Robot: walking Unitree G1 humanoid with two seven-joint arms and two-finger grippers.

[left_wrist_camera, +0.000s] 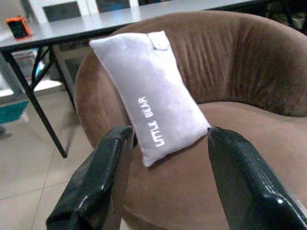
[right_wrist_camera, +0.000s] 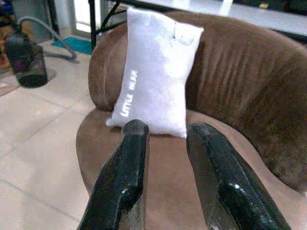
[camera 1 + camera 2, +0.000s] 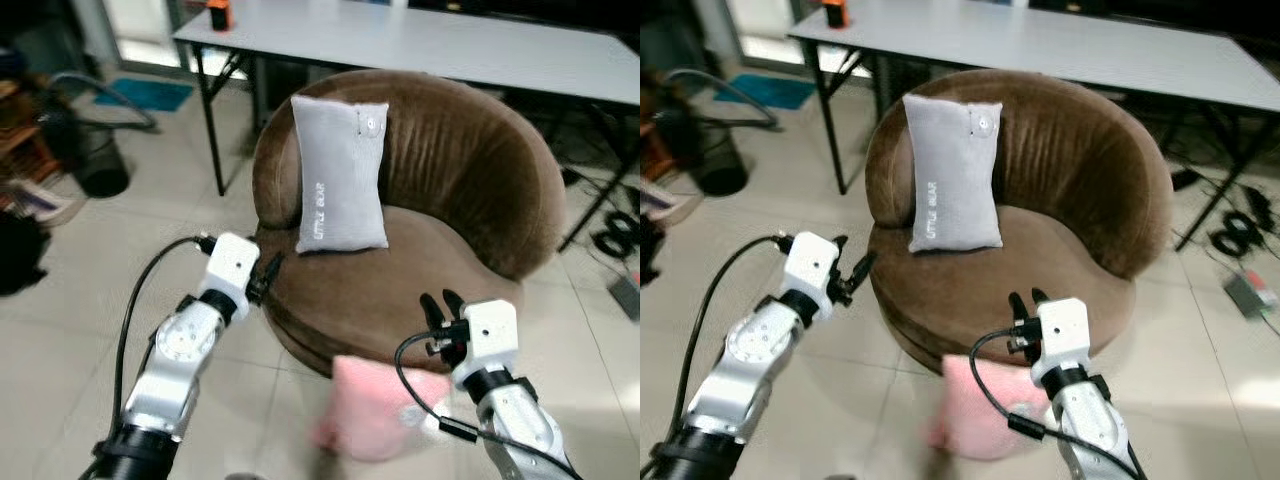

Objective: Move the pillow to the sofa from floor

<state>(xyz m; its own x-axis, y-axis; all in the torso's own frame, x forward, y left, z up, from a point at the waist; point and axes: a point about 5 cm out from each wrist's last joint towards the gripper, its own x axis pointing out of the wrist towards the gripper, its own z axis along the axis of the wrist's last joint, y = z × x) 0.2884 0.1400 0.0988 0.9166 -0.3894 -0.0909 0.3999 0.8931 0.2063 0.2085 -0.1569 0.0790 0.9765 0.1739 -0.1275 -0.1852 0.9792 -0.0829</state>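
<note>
Head views — grey pillow (image 3: 340,176) stands upright on the brown sofa (image 3: 450,190), leaning on its left backrest. Pink pillow (image 3: 380,405) lies on the tiled floor (image 3: 90,290), near side of the sofa, blurred. Left gripper (image 3: 268,275) hovers at the sofa's left edge, right gripper (image 3: 440,305) over its near edge. Left wrist view — fingers (image 1: 96,187) spread wide, holding nothing. Right wrist view — fingers (image 2: 127,182) parted, nothing between.

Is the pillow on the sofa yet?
The grey pillow already leans on the brown sofa. A pink pillow lies on the floor in front. Both hands, left hand and right hand, are open and empty. Left: pick up the pink one.
</note>
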